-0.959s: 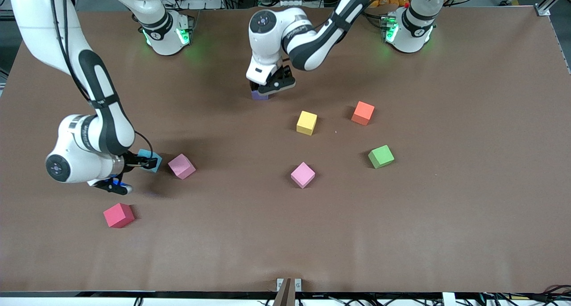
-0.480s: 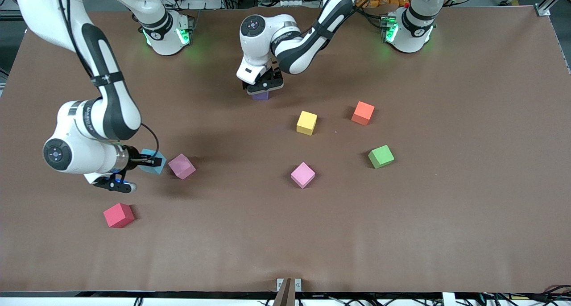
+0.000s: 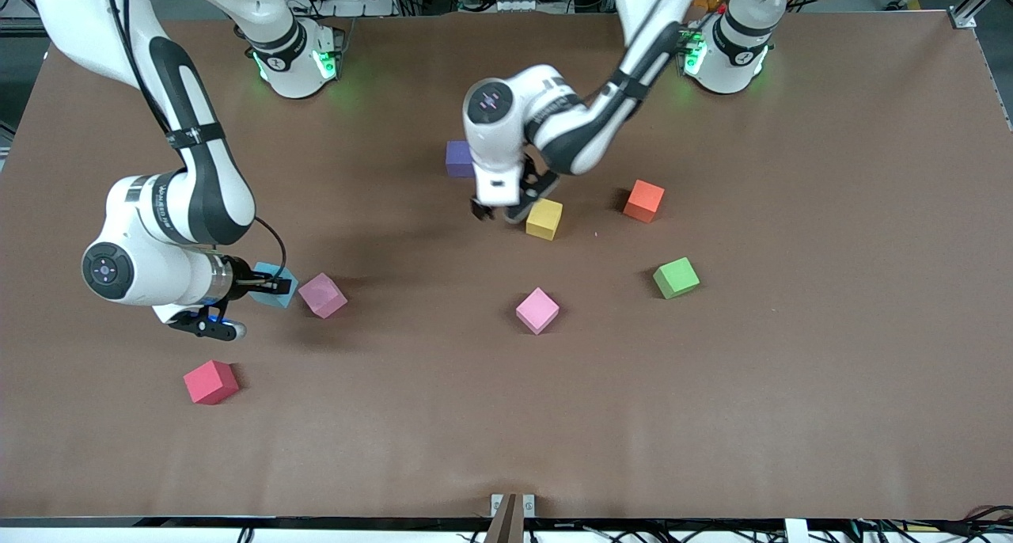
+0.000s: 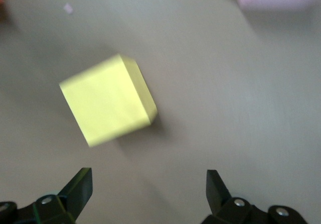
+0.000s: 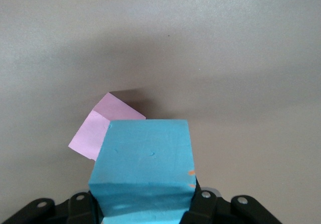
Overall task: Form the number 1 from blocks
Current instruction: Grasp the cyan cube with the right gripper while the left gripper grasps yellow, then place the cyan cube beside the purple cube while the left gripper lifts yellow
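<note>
Item 1. Right gripper (image 3: pixel 269 286): closed tight on the light blue cube (image 3: pixel 271 283), which fills the space between its fingers in the right wrist view. It is held up off the table, toward the right arm's end of the table, probably ready to be carried to wherever the numeral is built.

Item 2. Left gripper (image 3: pixel 501 212): jaws spread fully, nothing between them. It hangs just beside the yellow cube (image 3: pixel 544 218); the left wrist view shows the cube ahead of the fingertips, not yet between them. This looks like a line-up for the next pick.

Item 3. Purple cube (image 3: pixel 458 158): on the table, just beside the left gripper and toward the arms' bases from it. It is free of any grip.

Item 4. Pink cubes: one (image 3: pixel 321 294) just ahead of the right gripper's fingertips, on the table well below the held blue cube; the other (image 3: pixel 537 310) on the table, nearer the front camera than the left gripper.

Item 5. Not for the numeral: red cube (image 3: pixel 210 381), orange cube (image 3: pixel 643 200), green cube (image 3: pixel 676 277).

Changes: a second ago the left gripper stood over the purple cube; it has since left it and swung across to the yellow one. The right gripper has kept its hold while rising and moving a little sideways. No loose cube has moved.
</note>
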Robot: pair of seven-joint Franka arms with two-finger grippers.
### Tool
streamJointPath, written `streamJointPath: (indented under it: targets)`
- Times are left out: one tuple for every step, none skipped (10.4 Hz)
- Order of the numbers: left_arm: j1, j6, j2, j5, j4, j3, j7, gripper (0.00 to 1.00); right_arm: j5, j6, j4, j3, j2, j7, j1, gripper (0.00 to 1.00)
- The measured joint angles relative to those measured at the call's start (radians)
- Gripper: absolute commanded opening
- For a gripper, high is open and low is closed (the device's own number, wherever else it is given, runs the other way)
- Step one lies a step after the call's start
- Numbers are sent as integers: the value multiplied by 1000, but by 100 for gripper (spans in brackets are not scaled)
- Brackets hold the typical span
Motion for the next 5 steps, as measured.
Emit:
streamJointPath:
  targets:
    - [27,-1,-11,0,-41,-1,-86,100,0,0,-1,1,0,2,3,60]
    - [34,18,-16,0,-89,-1,-176,100,1,0,-1,2,0,26,19,60]
    - [35,65,-26,0,-139,-1,-247,100,1,0,-1,4,-2,68,54,60]
    - [38,111,-45,0,-184,-1,-282,100,1,1,-3,5,-5,97,95,60]
    - [42,144,-69,0,-225,-1,-294,100,1,12,-14,6,-15,114,133,60]
